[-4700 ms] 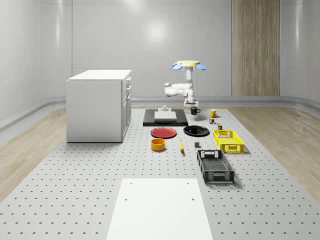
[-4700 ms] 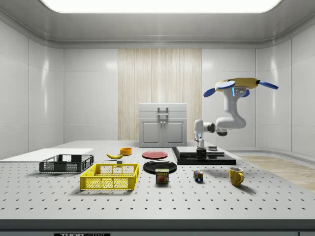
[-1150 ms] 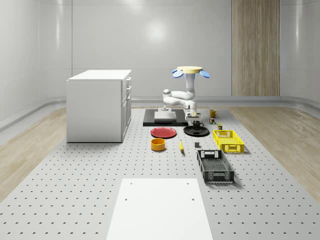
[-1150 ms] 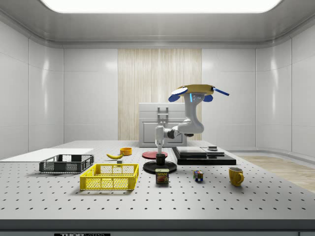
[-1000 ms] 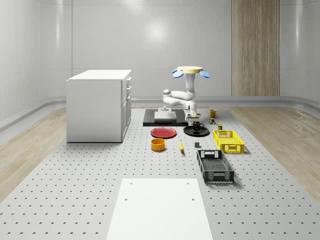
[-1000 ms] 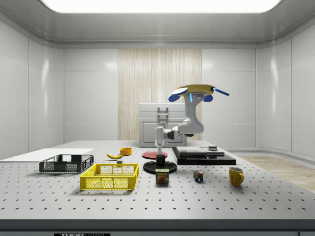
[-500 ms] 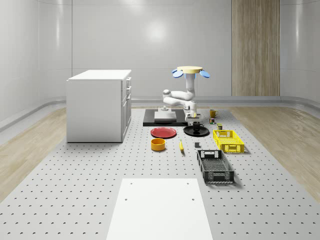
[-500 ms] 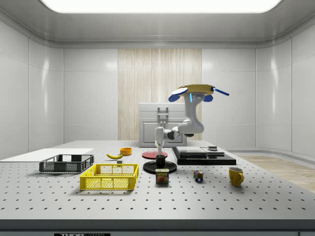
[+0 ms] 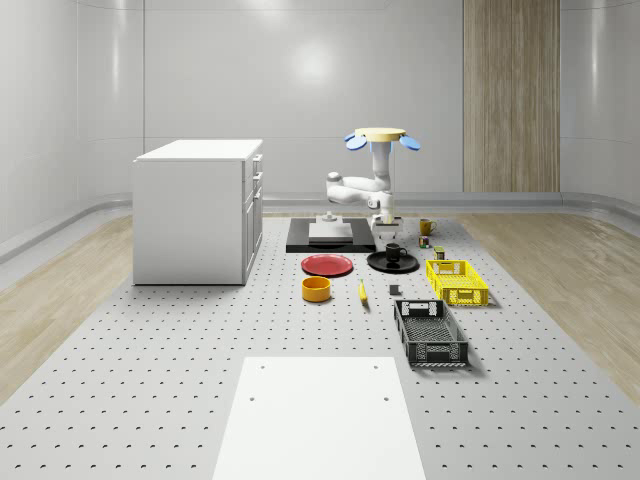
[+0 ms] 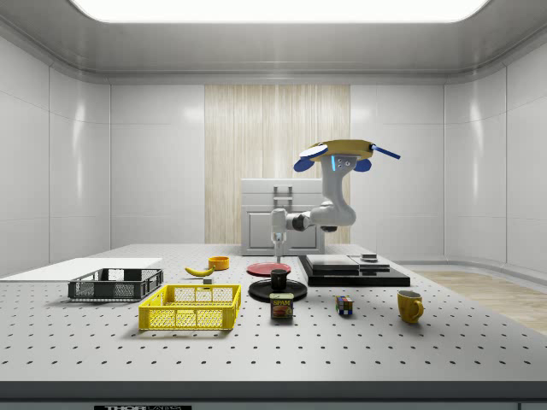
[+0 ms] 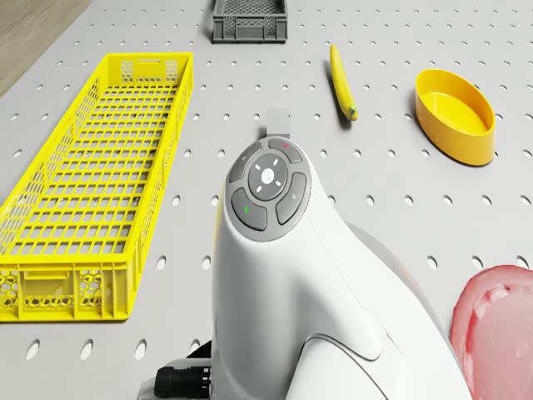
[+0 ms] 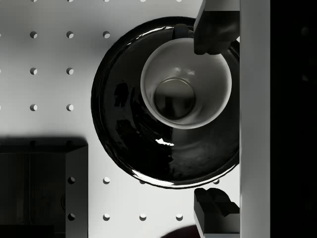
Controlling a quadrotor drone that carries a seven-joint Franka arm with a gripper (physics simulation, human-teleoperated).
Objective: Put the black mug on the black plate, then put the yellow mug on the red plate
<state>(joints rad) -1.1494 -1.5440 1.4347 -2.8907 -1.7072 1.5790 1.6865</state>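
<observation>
- Spanning most of the whole-scene view, the perforated table (image 9: 150,360) carries everything; a white cabinet (image 9: 195,210) stands at centre left of that frame.
- Hovering above the table's far middle, the drone (image 9: 381,138) sits over the black plate's area, its arm (image 10: 329,213) reaching down toward the side view's left.
- Lying right of centre in the whole-scene view are the yellow crate (image 9: 457,281) and, below it, the black crate (image 9: 430,332).
- The black plate (image 9: 393,263) lies just right of the red plate (image 9: 327,265); in the wrist view the black plate (image 12: 129,129) is under the camera.
- The black mug (image 10: 279,278) stands upright on the black plate, apart from the fingers.
- The gripper (image 10: 278,253) hangs above the mug, released: in the wrist view its fingertips (image 12: 214,29) stand spread wider than the mug.
- The yellow mug (image 10: 409,305) sits on the table at the side view's lower right, well apart from the red plate.
- Smaller things: a yellow bowl (image 11: 455,115) and a banana (image 11: 342,81).
</observation>
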